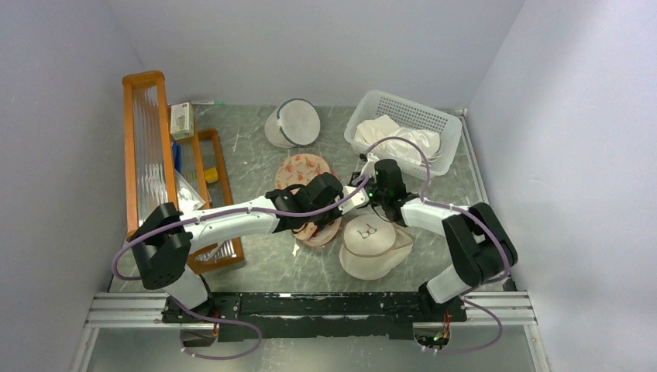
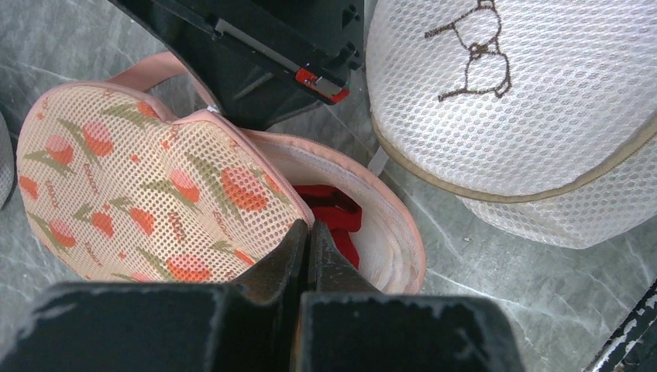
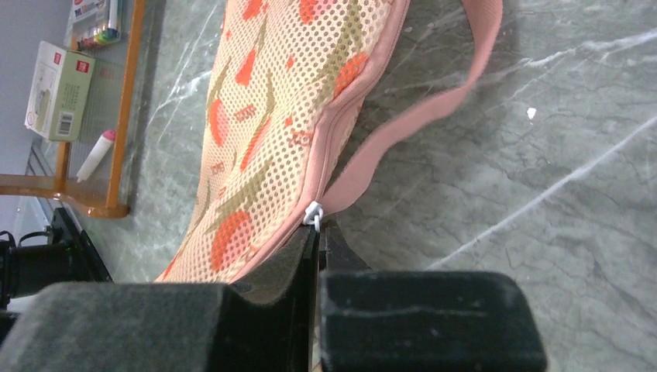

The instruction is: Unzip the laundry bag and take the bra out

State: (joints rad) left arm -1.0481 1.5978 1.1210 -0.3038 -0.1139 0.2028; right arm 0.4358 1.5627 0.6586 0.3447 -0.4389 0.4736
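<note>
The peach laundry bag (image 2: 132, 186) with red-orange print lies mid-table (image 1: 304, 172). Its zipper is partly open, and the deep red bra (image 2: 335, 213) shows inside against the pale lining. My left gripper (image 2: 307, 232) is shut on the edge of the bag's upper flap and holds it raised; it also shows in the top view (image 1: 331, 208). My right gripper (image 3: 319, 229) is shut on the white zipper pull (image 3: 313, 215) at the bag's pink-trimmed edge, beside the pink strap (image 3: 434, 108). It also shows in the top view (image 1: 358, 192). Most of the bra is hidden.
A round cream pouch (image 1: 372, 244) with a black bra icon lies right of the bag. A white mesh dome bag (image 1: 293, 122) and a white basket (image 1: 364, 116) holding white cloth stand at the back. Wooden trays (image 1: 147, 147) and a small box (image 1: 181, 120) stand on the left.
</note>
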